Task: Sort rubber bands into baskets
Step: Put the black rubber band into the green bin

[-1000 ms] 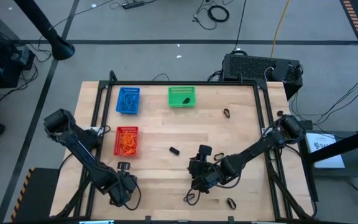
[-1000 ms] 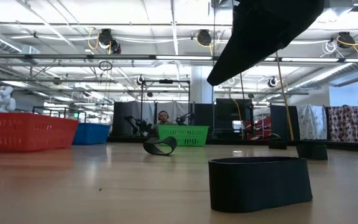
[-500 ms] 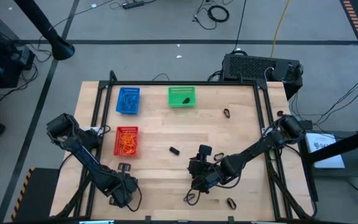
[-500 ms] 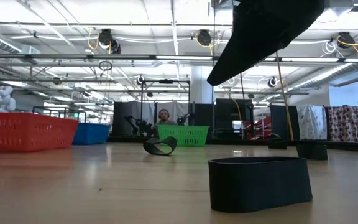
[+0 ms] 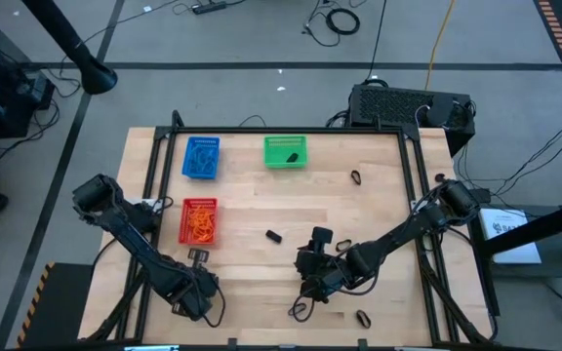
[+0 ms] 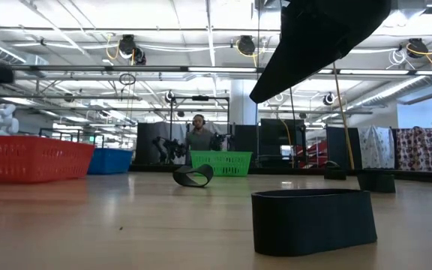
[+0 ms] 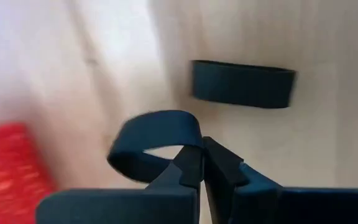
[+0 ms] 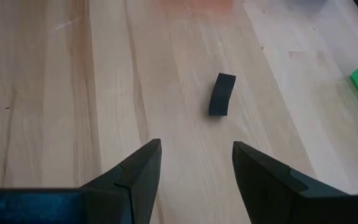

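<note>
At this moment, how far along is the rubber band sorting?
Done: orange bands fill the red basket, blue ones the blue basket, one black lies in the green basket. In hand: the left gripper is shut on a black band. The right gripper is open and empty. Left: loose black bands, like the table-centre one.

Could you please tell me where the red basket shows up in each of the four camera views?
High view: red basket at the table's left side, below the blue basket.
Low view: far left, blue basket just right of it.
Left wrist view: blurred red patch at the edge.
Right wrist view: faint reddish blur at the top edge.
Shared landmark: the blue basket.
</note>
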Action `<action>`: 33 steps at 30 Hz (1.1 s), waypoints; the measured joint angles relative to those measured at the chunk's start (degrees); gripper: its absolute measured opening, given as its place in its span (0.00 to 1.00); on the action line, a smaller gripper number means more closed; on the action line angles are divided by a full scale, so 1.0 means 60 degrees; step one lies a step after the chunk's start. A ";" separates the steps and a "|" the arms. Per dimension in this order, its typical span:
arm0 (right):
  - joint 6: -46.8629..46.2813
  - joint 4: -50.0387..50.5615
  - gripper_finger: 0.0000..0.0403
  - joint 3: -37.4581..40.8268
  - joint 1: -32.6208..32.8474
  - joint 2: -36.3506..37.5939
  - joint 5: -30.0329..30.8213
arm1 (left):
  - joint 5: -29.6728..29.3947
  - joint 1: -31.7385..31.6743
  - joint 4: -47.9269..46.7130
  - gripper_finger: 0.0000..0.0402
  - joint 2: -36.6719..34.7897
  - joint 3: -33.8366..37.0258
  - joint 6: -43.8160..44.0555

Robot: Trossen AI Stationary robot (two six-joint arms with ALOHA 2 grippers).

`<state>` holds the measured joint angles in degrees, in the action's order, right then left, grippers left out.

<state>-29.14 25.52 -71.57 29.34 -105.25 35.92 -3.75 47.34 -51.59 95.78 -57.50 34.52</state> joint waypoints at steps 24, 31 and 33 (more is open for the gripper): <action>-0.0044 -0.0004 0.48 0.0000 0.0034 -0.0004 -0.0036 | -0.5465 -0.5737 0.2863 0.03 -0.0422 -0.0830 -1.1179; -0.0398 0.0495 0.48 0.0000 0.0303 -0.0004 -0.0028 | -0.2386 -0.9294 0.5001 0.03 -0.0422 -0.0830 -1.2665; -0.0554 0.0788 0.48 0.0000 0.0380 -0.0004 0.0025 | -0.1584 -1.0241 0.5859 0.03 -0.0422 -0.0830 -1.2599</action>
<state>-32.47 30.25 -71.57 31.62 -105.27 36.07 -13.25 -14.11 -16.44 93.25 -62.48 -41.08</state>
